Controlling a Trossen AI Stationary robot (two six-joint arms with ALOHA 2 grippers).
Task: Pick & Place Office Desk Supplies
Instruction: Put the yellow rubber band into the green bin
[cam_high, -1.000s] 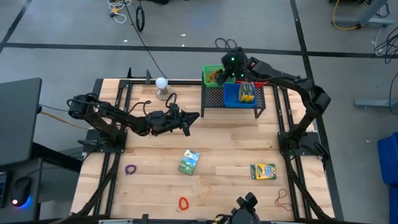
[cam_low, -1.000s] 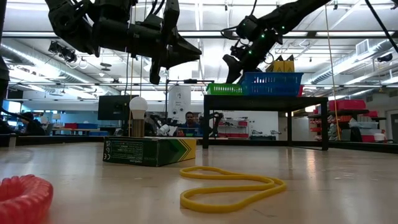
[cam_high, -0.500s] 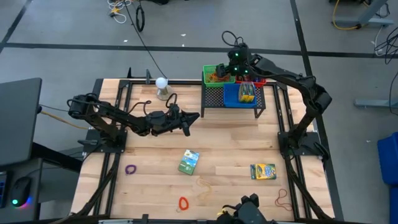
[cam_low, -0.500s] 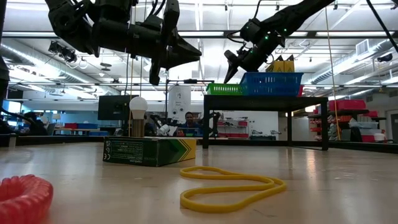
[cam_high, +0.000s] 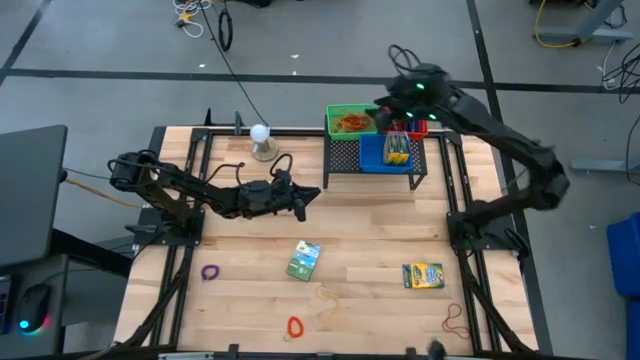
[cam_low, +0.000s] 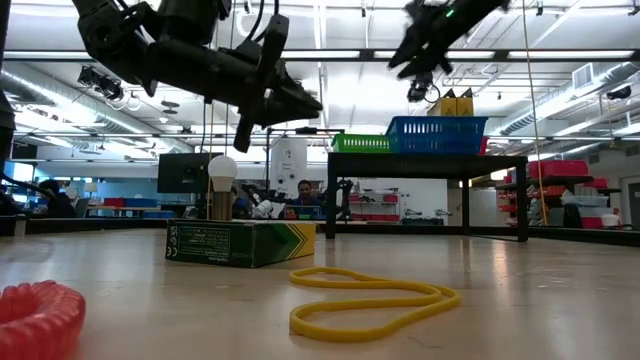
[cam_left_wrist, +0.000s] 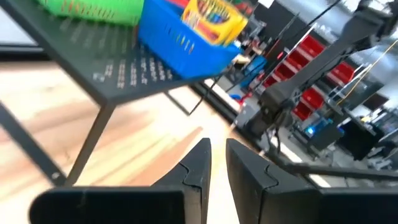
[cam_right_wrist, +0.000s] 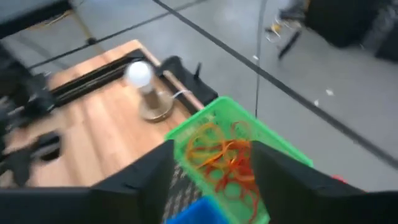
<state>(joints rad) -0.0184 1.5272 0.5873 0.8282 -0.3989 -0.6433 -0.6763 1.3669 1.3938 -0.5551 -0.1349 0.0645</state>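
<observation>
Green bin (cam_right_wrist: 230, 152) w/ rubber bands (cam_right_wrist: 221, 158) below wide right hand (cam_right_wrist: 211, 180), blurred, left hand (cam_left_wrist: 214, 165) narrow (tips nearly touching), empty.

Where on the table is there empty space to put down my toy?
The widest bare wood lies between the rack and the two crayon boxes. The left pincer hangs beside it. The front edge is crowded with rubber bands and loops.

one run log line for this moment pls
left gripper: empty, mid-table | right gripper: open, empty, above green basket holding rubber bands | green crayon box: on table
</observation>
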